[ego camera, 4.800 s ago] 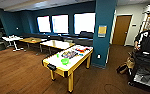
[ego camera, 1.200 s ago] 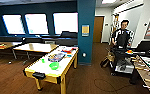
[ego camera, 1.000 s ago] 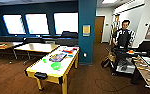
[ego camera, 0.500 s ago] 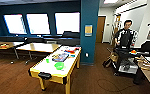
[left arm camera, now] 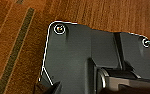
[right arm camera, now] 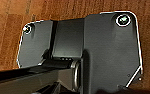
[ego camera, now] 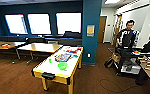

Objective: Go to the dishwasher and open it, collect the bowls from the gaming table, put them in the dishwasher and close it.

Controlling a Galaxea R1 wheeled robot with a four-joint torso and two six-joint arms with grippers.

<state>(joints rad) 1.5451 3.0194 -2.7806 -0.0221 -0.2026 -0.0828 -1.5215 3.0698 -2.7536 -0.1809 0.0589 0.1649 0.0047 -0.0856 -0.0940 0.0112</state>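
The gaming table (ego camera: pixel 47 67), long and white-topped with a yellow edge strip, stands end-on a little left of centre in the head view. A lime green bowl (ego camera: pixel 62 65) sits on its near half. A small upright green cup (ego camera: pixel 50 60) is left of the bowl. Colourful board-game boxes (ego camera: pixel 62 57) lie farther back on the table. The dishwasher is out of view. Both wrist views look down on brown wooden floor (left arm camera: pixel 96 12) past the robot's own dark plate.
A teal pillar (ego camera: pixel 91 32) rises just behind the table's far right corner. Wooden tables (ego camera: pixel 39 47) stand to the left by the windows. A person (ego camera: pixel 126 37) stands at a dark cart (ego camera: pixel 127 62) on the right. A cable (ego camera: pixel 108 85) lies on the floor.
The whole head view has shifted as the camera moved. The gaming table now sits slightly farther right. Nothing on the table has moved.
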